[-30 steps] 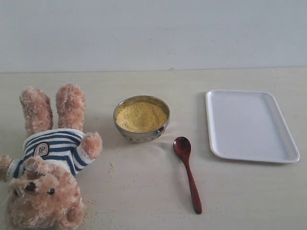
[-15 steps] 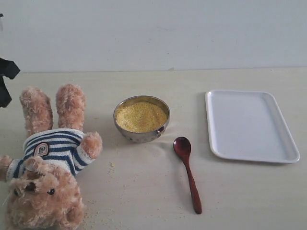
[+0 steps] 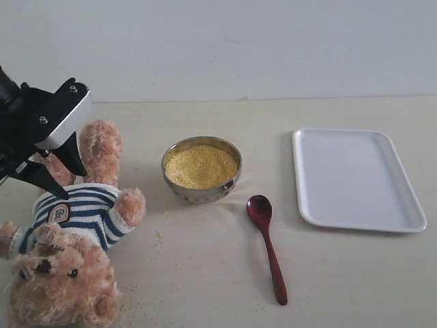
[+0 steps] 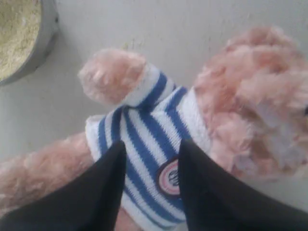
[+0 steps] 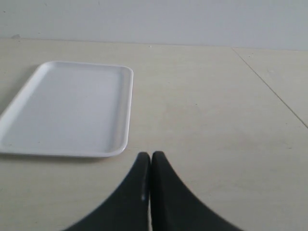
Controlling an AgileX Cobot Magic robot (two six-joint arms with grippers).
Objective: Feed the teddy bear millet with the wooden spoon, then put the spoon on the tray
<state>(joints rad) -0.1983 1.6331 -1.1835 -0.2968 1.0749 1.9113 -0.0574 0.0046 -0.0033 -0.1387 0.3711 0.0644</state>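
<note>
While the teddy bear (image 3: 75, 232) lies on its back on the table (image 3: 205, 280), its head is by the front edge and its legs point to the far wall. A small badge (image 4: 169, 176) sits on its blue-and-white striped sweater. The badge has a red ring and dark marks inside, but they are too blurry to read.

The left gripper (image 3: 71, 183) hangs over the bear's legs and tummy, at the left side of the table. Its two black fingers (image 4: 103, 192) stand a little apart. The gap is narrow and the stripes show through it. Nothing is pinched there. I cannot tell if the tips touch the sweater. The right gripper (image 5: 151, 155) is squeezed tight with nothing in it. It is well above the table, and the tray (image 3: 355, 178) is near it.

A shiny metal bowl (image 3: 201, 193) stands in the middle, full of yellow millet (image 3: 201, 166). It is near the bear's raised paw but not touching. Some loose grains (image 3: 159, 237) lie by the bear.

The wooden spoon (image 3: 268, 249) lies flat in front of the bowl. Its round end is just beside the bowl and its handle points to the front edge. It has open table on every side.

The white tray lies flat on the right, well apart from the bowl, with a low rim all around. A wide strip of open table runs behind everything to the wall.
</note>
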